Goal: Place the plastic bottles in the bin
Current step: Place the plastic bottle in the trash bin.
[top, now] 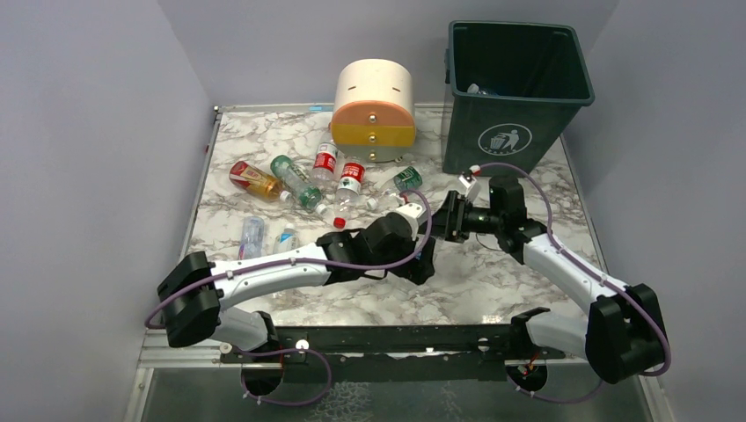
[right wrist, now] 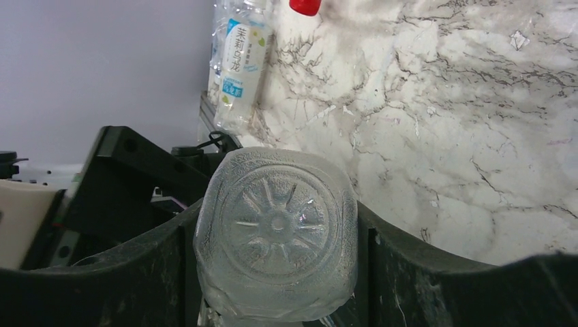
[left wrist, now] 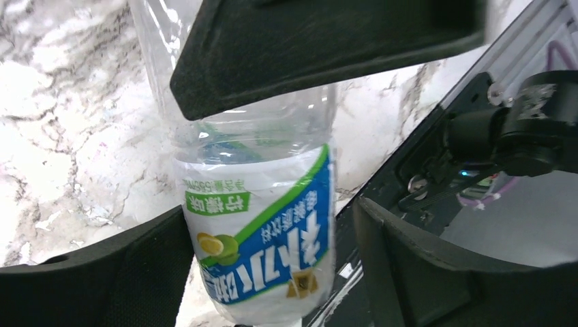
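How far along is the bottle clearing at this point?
Early to midway. Done: at least one bottle lies inside the bin. In hand: the right gripper clamps one clear bottle mid-table and the left gripper has opened to let it go, apparently a handover. Left: about eight loose bottles near the drawer unit.

- Top external: high, behind the arm bases at 6 o'clock, facing down and toward 12 o'clock; takes in the whole desk [top: 493, 281].
- Left wrist: very close, between its own end effector [left wrist: 272, 204] fingers, bottle [left wrist: 262, 238] filling the frame.
- Right wrist: equally close, bottle base [right wrist: 276, 231] dead ahead.
- Shared: marble desk surface appears in all three; both wrists meet mid-desk in the top view.
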`<action>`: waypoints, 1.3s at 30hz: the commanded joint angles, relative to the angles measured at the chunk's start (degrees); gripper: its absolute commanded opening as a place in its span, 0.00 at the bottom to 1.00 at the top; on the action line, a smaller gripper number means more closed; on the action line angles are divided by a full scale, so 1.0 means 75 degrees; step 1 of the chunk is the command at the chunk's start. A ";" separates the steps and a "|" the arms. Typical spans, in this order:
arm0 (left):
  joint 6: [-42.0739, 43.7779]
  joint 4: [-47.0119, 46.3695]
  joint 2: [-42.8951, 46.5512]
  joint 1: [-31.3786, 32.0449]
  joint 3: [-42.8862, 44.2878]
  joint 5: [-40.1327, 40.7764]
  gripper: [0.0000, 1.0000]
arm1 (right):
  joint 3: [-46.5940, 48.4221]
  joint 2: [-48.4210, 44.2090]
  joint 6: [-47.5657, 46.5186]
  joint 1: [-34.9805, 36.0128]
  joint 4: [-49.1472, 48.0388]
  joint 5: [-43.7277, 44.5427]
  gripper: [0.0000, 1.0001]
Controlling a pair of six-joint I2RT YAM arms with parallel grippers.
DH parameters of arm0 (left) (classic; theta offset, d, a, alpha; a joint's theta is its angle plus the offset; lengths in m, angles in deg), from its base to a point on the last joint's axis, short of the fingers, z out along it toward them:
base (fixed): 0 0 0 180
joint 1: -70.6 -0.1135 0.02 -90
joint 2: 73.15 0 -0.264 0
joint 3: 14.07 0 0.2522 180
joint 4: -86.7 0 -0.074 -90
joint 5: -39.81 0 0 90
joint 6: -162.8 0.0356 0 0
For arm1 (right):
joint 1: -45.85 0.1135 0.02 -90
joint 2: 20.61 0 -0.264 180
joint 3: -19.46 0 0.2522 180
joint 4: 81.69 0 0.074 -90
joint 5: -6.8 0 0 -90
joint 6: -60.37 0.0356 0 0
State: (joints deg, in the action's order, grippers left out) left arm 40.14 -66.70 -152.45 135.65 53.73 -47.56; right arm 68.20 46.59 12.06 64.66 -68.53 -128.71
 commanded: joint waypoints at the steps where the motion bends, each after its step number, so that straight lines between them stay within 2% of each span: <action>1: 0.0137 0.0306 0.0516 0.0051 0.0479 0.0144 0.95 | 0.0399 -0.0154 -0.0186 0.0070 0.0125 0.0286 0.58; 3: 0.0155 0.0495 0.0698 0.0052 0.0530 0.0270 0.99 | 0.0511 -0.0120 -0.0192 0.0067 0.0167 0.0313 0.58; 9: 0.0137 0.1043 0.1619 0.0033 0.0625 0.0883 0.99 | 0.1065 0.0063 -0.0326 0.0067 0.0399 0.0466 0.58; 18: 0.0162 0.1827 0.2793 -0.0016 0.0729 0.1448 0.99 | 0.2578 0.0561 -0.0427 0.0070 0.0726 0.0681 0.58; 23: 0.0070 0.2094 0.3318 -0.0019 0.0638 0.1633 0.99 | 0.3742 0.0984 -0.0558 0.0069 0.1058 0.1021 0.58; 29: 0.0058 0.2587 0.3725 -0.0026 0.0747 0.1843 0.99 | 0.5801 0.1651 -0.0836 -0.0026 0.1498 0.1601 0.58; 33: 0.0037 0.2774 0.3870 -0.0023 0.0719 0.1931 0.99 | 0.6998 0.2154 -0.0643 -0.0476 0.1421 0.1603 0.59; 39: -0.0100 0.2875 0.4075 -0.0031 0.0495 0.1989 0.99 | 0.8139 0.2729 0.0307 -0.1913 0.0641 0.0942 0.59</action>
State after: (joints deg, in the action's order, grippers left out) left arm 40.38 -46.35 -123.65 135.59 57.71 -34.60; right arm 124.44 64.53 9.53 56.20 -59.52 -119.40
